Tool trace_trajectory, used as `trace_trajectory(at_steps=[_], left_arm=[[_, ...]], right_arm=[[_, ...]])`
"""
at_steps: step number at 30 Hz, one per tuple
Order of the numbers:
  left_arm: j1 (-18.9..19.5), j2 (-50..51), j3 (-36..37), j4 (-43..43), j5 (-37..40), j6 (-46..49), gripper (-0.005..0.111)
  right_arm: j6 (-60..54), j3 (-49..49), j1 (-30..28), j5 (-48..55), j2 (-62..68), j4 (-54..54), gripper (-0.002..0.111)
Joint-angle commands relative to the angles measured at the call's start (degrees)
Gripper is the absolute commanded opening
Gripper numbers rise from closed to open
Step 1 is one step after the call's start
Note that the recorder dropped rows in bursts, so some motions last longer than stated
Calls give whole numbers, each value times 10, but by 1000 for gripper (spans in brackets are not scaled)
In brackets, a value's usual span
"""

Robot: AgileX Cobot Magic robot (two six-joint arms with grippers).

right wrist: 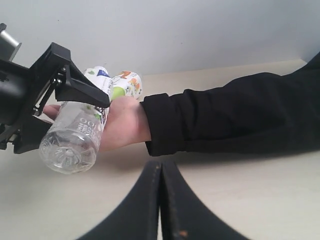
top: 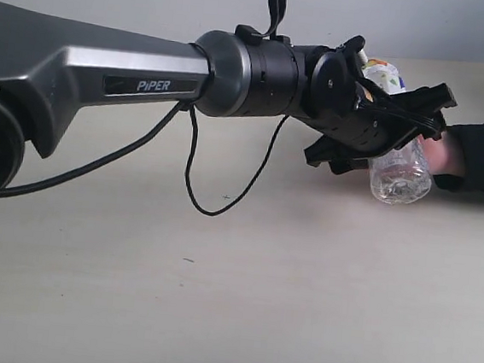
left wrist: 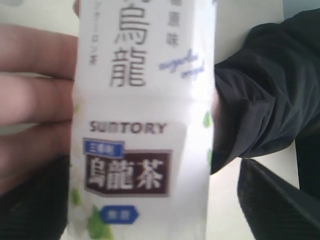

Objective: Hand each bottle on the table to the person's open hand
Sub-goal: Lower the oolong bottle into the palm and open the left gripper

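- The left gripper (top: pixel 391 134) had reached right across the pale beige tabletop (top: pixel 213 299), jaws open around a clear plastic bottle with a white tea label (top: pixel 401 175).
- That bottle hung tilted, with its clear base low and its label end high.
- It was pressed into the palm of the person's open hand (right wrist: pixel 122 122), whose black sleeve (right wrist: pixel 225 115) lay along the table.
- Up close, the label (left wrist: pixel 145 125) filled the left wrist view, with the hand's fingers (left wrist: pixel 35 100) stretched out flat behind it.
- A fruit-picture labelled bottle (right wrist: pixel 127 82) stood just behind that hand.
- The right gripper (right wrist: pixel 160 167) sat higher than the left one with its fingers together, holding nothing.
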Motion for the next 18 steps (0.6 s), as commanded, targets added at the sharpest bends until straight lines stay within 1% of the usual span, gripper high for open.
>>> trace_trajectory(at_steps=[1,8,14,18], left_arm=[[0,-1,0,0,-6,10,87],[0,-2,0,2,8,15,86],[9,-11,0,5,49,49,86],[11,-25,0,6,82,102,86]], right_arm=[[0,3,-1,-5,-4,0,0],[0,3,-1,-5,-4,0,0],[0,3,-1,-5,-4,0,0],[0,3,-1,-5,-4,0,0]])
